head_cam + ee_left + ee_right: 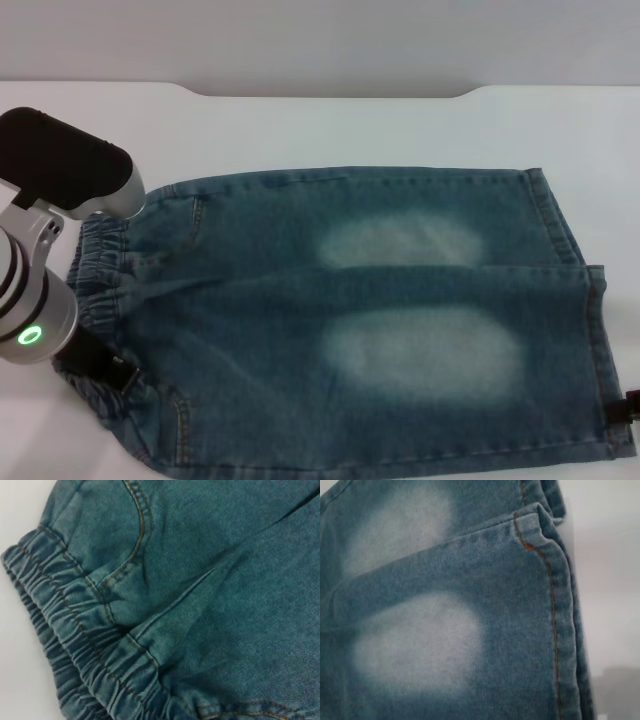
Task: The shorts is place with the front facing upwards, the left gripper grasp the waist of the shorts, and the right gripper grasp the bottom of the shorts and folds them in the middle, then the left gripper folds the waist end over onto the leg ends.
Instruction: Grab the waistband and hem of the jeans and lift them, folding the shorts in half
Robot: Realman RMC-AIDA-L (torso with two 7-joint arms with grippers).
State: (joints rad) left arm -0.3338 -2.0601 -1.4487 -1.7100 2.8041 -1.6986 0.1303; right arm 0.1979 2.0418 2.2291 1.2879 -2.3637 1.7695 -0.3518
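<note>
Left end effector (110, 372) overlaps the shorts (380, 320) waistband on white table (330, 125); closure unclear.

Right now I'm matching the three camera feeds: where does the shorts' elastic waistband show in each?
Head view: the gathered waistband runs down the shorts' left end, beside the left gripper.
Left wrist view: the waistband crosses diagonally, close up, with white table beyond.
Right wrist view: not in it; only the hems and faded patches.
Shared landmark: orange seam stitching.
</note>
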